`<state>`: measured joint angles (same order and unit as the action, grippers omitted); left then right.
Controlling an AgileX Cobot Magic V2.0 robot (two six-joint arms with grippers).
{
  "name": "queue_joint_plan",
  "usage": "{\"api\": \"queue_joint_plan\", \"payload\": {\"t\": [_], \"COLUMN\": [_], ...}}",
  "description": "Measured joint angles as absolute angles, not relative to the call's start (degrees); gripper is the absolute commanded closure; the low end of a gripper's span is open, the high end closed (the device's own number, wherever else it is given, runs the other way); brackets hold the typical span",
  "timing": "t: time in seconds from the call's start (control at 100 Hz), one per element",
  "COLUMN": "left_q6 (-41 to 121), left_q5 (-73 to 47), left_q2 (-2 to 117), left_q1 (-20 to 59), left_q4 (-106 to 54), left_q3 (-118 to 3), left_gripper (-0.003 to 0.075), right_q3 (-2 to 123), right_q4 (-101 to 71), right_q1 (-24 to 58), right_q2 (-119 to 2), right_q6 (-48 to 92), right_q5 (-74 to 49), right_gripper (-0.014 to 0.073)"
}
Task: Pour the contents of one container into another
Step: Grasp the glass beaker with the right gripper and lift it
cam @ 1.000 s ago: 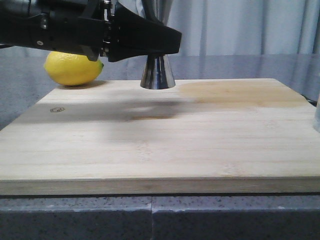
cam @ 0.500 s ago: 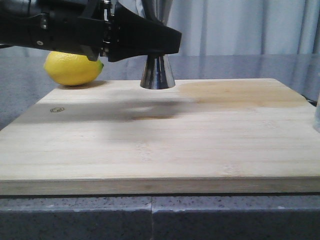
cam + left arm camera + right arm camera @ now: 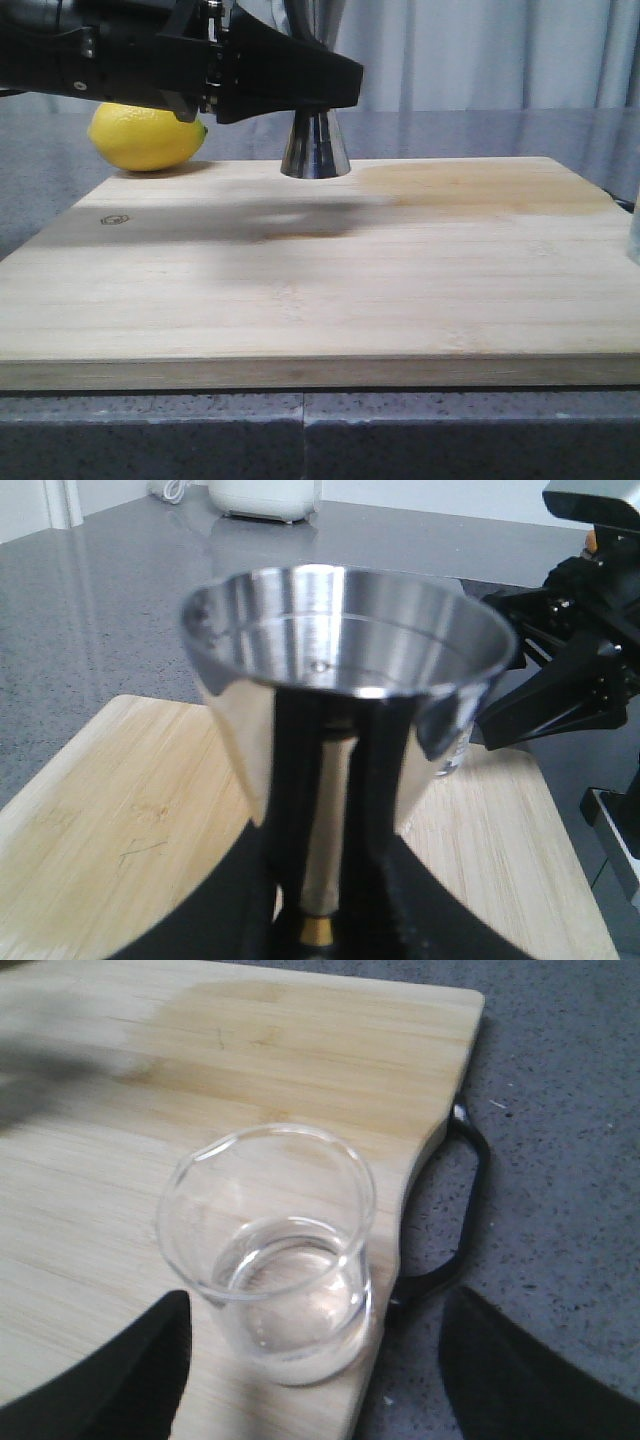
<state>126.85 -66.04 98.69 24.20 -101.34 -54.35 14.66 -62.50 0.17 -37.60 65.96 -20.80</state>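
1. While the left gripper [image 3: 300, 85] reaches in from nine o'clock in the front view, its black fingers [image 3: 385, 780] are closed on the waist of a steel jigger [image 3: 315, 140], which stands upright.
2. Seen from the front, the jigger's flared base hangs level with the far edge of the wooden cutting board [image 3: 330, 270], at about twelve o'clock on it; whether it touches the board I cannot tell.
3. From the left wrist camera, the jigger's upper cup [image 3: 345, 630] is open and shiny inside; whether it holds liquid cannot be told.
4. From the right wrist camera, a clear glass beaker [image 3: 270, 1250] stands upright at the board's edge, next to the black handle [image 3: 455, 1220], with a little clear liquid in the bottom.
5. The right gripper [image 3: 310, 1370] has its fingers [image 3: 110, 1370] spread wide, one on each side of the beaker, neither touching it.
6. A lemon [image 3: 145, 137] lies on the grey desk [image 3: 40, 170] just off the board's corner at ten o'clock.
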Motion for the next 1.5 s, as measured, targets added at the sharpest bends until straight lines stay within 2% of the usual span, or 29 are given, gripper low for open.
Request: {"api": "queue_joint_plan", "payload": {"t": [1.07, 1.5], "left_q6": [126.8, 126.8], "left_q5": [-66.0, -66.0], "left_q2": [98.7, 98.7], "left_q1": [24.2, 24.2], "left_q4": [-101.2, -101.2], "left_q3": [-54.3, -54.3], "left_gripper": [0.0739, 0.0739], "right_q3": [14.7, 14.7], "right_q4": [-94.0, -102.7], "right_q1": [0.2, 0.2], "right_q2": [-50.3, -53.7], "right_q6": [102.1, 112.5], "right_q5": [-23.4, -24.9], "right_gripper": [0.0125, 0.0125]}}
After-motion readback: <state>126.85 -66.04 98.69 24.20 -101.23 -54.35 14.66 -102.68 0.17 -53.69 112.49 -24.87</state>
